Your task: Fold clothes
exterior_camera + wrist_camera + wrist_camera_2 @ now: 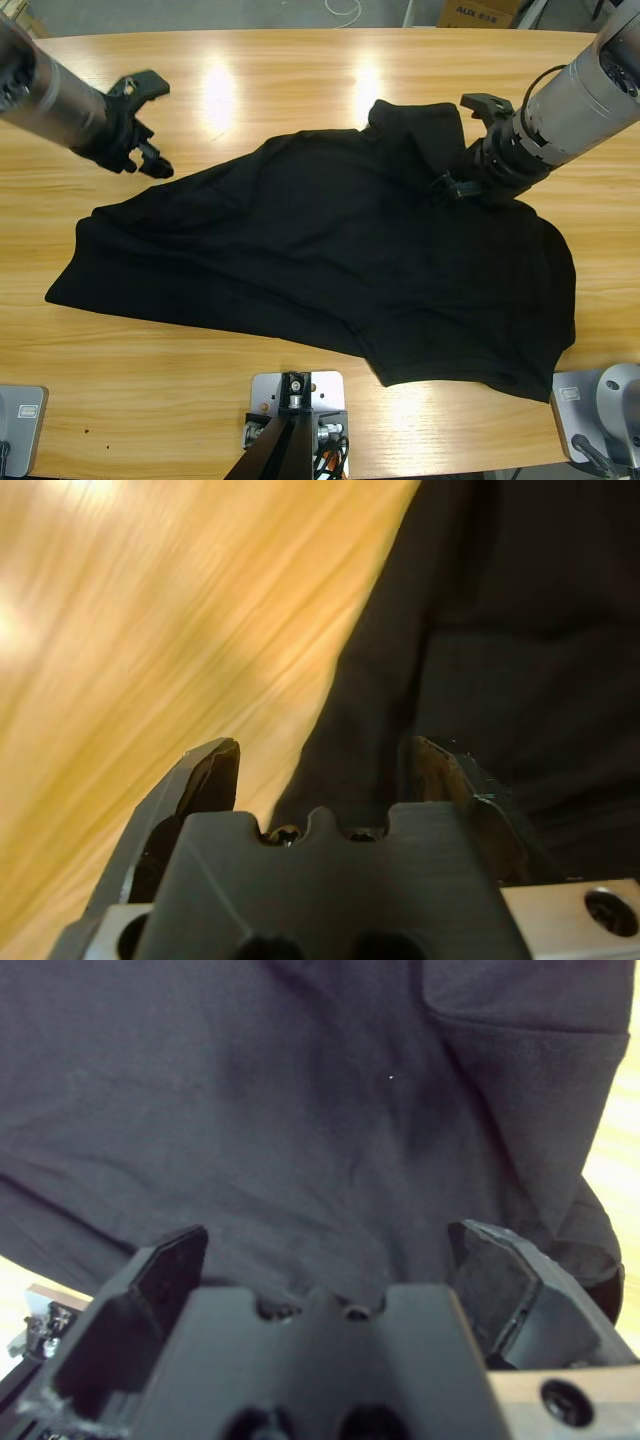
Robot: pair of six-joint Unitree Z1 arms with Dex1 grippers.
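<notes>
The clothes are one black shirt (330,250) lying mostly flat across the middle of the wooden table, with a bunched fold (420,120) at its far edge. My left gripper (160,128) hangs open above bare wood, just beyond the shirt's upper left edge. In the left wrist view the left gripper (325,765) straddles the edge of the shirt (520,630), empty. My right gripper (453,145) is open over the shirt beside the fold. Seen from the right wrist, the right gripper (325,1250) has only the shirt (250,1090) beneath it and holds nothing.
Bare wooden table (300,80) surrounds the shirt, widest at the near left and the far left. A cardboard box (478,12) and a white cable (345,10) lie beyond the table's far edge.
</notes>
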